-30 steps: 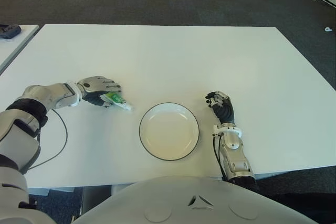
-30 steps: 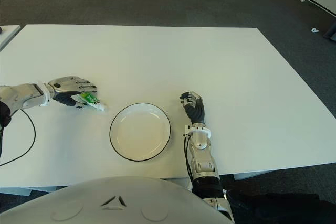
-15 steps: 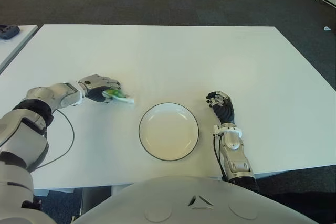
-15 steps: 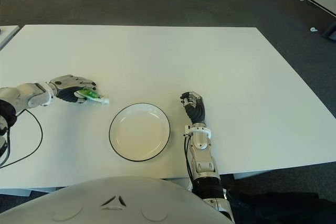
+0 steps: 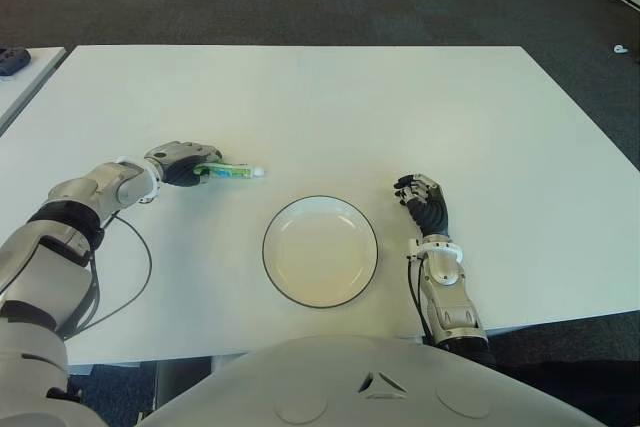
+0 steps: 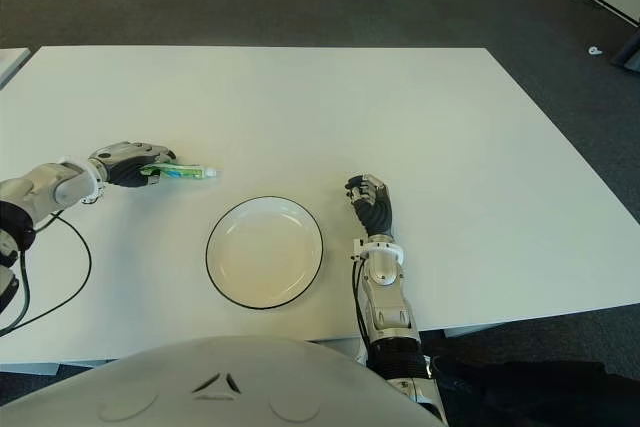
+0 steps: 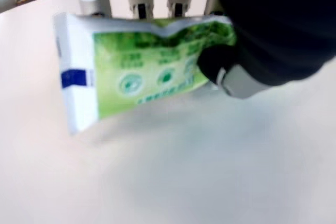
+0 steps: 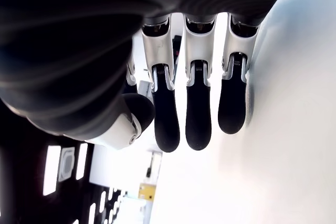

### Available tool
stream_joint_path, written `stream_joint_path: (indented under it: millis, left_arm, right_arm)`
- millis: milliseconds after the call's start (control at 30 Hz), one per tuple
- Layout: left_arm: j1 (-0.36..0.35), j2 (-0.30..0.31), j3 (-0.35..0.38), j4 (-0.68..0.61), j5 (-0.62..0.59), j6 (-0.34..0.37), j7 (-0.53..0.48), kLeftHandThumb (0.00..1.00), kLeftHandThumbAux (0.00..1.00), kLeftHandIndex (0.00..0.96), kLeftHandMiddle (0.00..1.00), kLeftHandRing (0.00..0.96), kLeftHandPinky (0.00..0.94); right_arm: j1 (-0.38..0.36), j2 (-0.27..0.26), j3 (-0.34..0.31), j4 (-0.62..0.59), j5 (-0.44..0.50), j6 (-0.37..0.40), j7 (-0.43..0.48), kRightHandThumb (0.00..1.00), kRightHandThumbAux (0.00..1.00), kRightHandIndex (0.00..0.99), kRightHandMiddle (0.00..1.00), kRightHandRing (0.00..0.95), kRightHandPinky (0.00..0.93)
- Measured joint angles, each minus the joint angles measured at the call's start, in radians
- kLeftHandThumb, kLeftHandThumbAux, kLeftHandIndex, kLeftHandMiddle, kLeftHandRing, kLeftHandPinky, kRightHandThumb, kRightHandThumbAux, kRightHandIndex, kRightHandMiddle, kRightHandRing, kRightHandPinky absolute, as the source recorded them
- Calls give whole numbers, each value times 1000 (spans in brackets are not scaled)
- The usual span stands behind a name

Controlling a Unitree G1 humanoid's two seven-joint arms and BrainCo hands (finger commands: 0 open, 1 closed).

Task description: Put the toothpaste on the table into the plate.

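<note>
Right, you're in the grasp step: your left robot hand (image 5: 180, 161) has its fingers closing around the toothpaste (image 5: 228, 172), thumb pressed on the green label in the left wrist view. The tube sticks out sideways from the fingers, cap end toward the plate (image 5: 320, 251), and looks raised just off the desk (image 5: 400, 107), though you can't be sure of the gap. The toothpaste sits left of the plate and a little beyond its far rim, apart from it. Next you'll want to swing that hand toward the plate, bring the tube over the bare middle, then let go low. Watch the long free end; it could catch the rim. Your right robot hand (image 5: 425, 202) shows just right of the plate, fingers relaxed, holding nothing.
</note>
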Motion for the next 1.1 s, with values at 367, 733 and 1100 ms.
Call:
stream_joint_path:
  millis: [367, 733, 1100]
  left_arm:
    - [21, 1, 7, -35, -3, 29, 0, 715, 707, 434, 748, 767, 758]
    - [39, 1, 21, -58, -13, 49, 0, 714, 712, 429, 761, 781, 778]
    - [59, -4, 48, -63, -31, 50, 2, 713, 713, 433, 778, 797, 802]
  right_arm:
    - [-1, -1, -2, 2, 0, 0, -1, 713, 730, 425, 483, 477, 488]
    - [-2, -1, -2, 5, 4, -4, 1, 712, 731, 425, 479, 469, 478]
    - [-5, 0, -2, 5, 5, -4, 1, 712, 731, 424, 474, 466, 480]
